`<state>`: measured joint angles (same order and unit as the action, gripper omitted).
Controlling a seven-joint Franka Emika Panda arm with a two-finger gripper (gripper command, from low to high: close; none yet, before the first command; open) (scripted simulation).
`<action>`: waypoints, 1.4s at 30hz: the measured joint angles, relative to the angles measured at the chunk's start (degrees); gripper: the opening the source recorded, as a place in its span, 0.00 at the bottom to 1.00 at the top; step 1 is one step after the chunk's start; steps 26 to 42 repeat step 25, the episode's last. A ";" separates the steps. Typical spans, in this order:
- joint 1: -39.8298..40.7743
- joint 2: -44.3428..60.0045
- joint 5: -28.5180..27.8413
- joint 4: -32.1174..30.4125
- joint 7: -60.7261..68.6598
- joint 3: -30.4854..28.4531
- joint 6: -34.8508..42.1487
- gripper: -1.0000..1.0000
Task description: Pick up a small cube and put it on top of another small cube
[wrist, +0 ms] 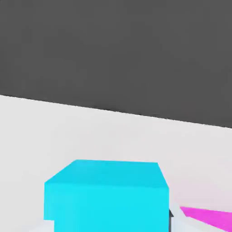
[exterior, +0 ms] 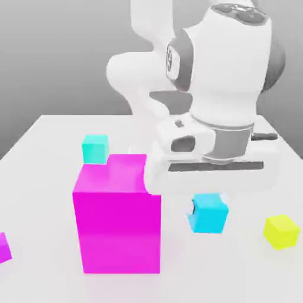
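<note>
The small sky-blue cube (exterior: pixel 209 213) hangs clear of the white tabletop (exterior: pixel 53 136), directly under the arm's white hand, with a dark fingertip (exterior: pixel 193 206) pressed against its side on the exterior view's left. The pincer (exterior: pixel 208 208) is closed on this cube and carries it; in the hand view the cube (wrist: pixel 106 195) sits close to the lens, its top face and one side showing.

Just beside it, toward the exterior view's left, stands the large magenta block (exterior: pixel 117 219), much taller than the cube; a sliver of magenta (wrist: pixel 208 216) also shows in the hand view. On top of that block, at its back left corner, rests the greener turquoise small cube (exterior: pixel 94 148). On the exterior view's right, near the held cube but apart from it, lies the yellow cube (exterior: pixel 281 231). At the far left edge a small purple piece (exterior: pixel 3 247) pokes into the picture.
</note>
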<state>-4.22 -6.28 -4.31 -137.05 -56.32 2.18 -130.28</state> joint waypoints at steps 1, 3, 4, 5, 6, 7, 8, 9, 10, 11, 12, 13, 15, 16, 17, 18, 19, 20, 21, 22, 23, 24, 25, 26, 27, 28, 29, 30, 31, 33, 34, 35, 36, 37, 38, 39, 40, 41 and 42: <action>0.81 -2.06 0.08 -0.91 -1.82 -0.47 1.15 0.00; 2.98 -6.19 0.24 -2.74 -5.45 -1.30 3.40 0.00; 4.03 -8.25 0.26 -3.65 -7.34 -1.82 4.57 0.00; 5.19 -10.32 0.31 -4.56 -9.21 -2.26 5.72 0.00; 6.35 -12.39 0.34 -5.47 -11.09 -2.72 6.86 0.00; 7.62 -14.46 0.43 -6.37 -12.93 -3.05 8.02 0.00; 8.85 -16.54 0.48 -7.29 -14.81 -3.43 9.15 0.00; 10.10 -18.62 0.54 -8.20 -16.69 -3.78 10.28 0.00; 11.37 -20.70 0.62 -9.12 -18.55 -4.11 11.41 0.00; 12.64 -22.79 0.70 -10.03 -20.43 -4.43 12.54 0.00; 13.94 -24.88 0.81 -10.95 -22.29 -4.72 13.67 0.00; 15.26 -26.97 0.93 -11.87 -24.14 -4.99 14.79 0.00; 17.90 -31.17 1.20 -13.69 -27.85 -5.53 17.06 0.00; 19.05 -33.21 1.26 -14.62 -29.73 -5.91 18.12 0.00; 20.27 -35.00 1.42 -15.63 -31.36 -6.10 18.82 0.00; 20.92 -35.49 1.46 -16.97 -32.17 -6.24 17.93 0.00; 21.09 -35.33 1.33 -18.47 -32.68 -6.53 16.27 0.00; 21.34 -34.84 1.32 -20.07 -32.84 -6.58 14.17 0.00; 21.49 -34.19 1.25 -21.70 -32.91 -6.66 11.89 0.00; 21.61 -33.62 1.22 -23.03 -32.94 -6.70 9.97 1.00; 21.61 -33.62 1.24 -23.03 -32.93 -6.70 9.97 1.00; 21.61 -33.62 1.24 -23.03 -32.93 -6.70 9.97 1.00; 21.61 -33.62 1.24 -23.03 -32.93 -6.70 9.97 1.00; 21.61 -33.62 1.24 -23.03 -32.93 -6.70 9.97 1.00; 21.61 -33.62 1.24 -23.03 -32.93 -6.70 9.97 1.00; 21.61 -33.62 1.24 -23.03 -32.93 -6.70 9.97 1.00; 21.61 -33.62 1.24 -23.03 -32.93 -6.70 9.97 1.00; 21.61 -33.62 1.24 -23.03 -32.93 -6.70 9.97 1.00; 21.61 -33.62 1.24 -23.03 -32.93 -6.70 9.97 1.00; 21.61 -33.62 1.24 -23.03 -32.93 -6.70 9.97 1.00; 21.61 -33.62 1.24 -23.03 -32.93 -6.70 9.97 1.00; 21.61 -33.62 1.24 -23.03 -32.93 -6.70 9.97 1.00; 21.61 -33.62 1.24 -23.03 -32.93 -6.70 9.97 1.00; 21.61 -33.62 1.24 -23.03 -32.93 -6.70 9.97 1.00; 21.61 -33.62 1.24 -23.03 -32.93 -6.70 9.97 1.00; 21.61 -33.62 1.24 -23.03 -32.93 -6.70 9.97 1.00; 21.61 -33.62 1.24 -23.03 -32.93 -6.70 9.97 1.00; 21.61 -33.62 1.24 -23.03 -32.93 -6.70 9.97 1.00; 21.61 -33.62 1.24 -23.03 -32.93 -6.70 9.97 1.00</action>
